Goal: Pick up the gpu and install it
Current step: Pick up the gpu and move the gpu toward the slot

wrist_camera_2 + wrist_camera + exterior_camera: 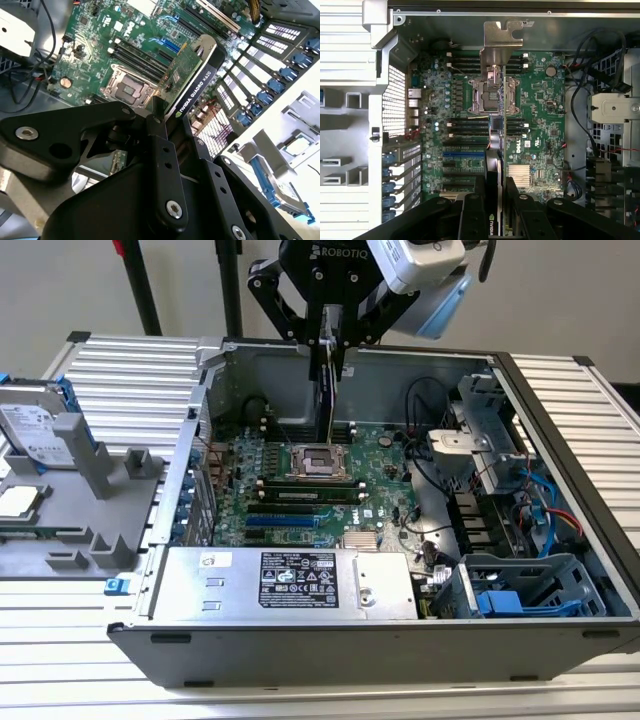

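The gpu [327,405] hangs edge-down at the upper middle of the exterior view, clamped between the closed fingers of the gripper [333,362], above the motherboard [390,470] inside the case [350,642]. Seating it well likely means keeping it vertical and square to a slot. One gpu, one gripper, one motherboard.

Both wrist views above motherboard [540,100] [95,30]

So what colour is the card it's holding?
The gpu is green with a black edge, clearest in the second wrist view.
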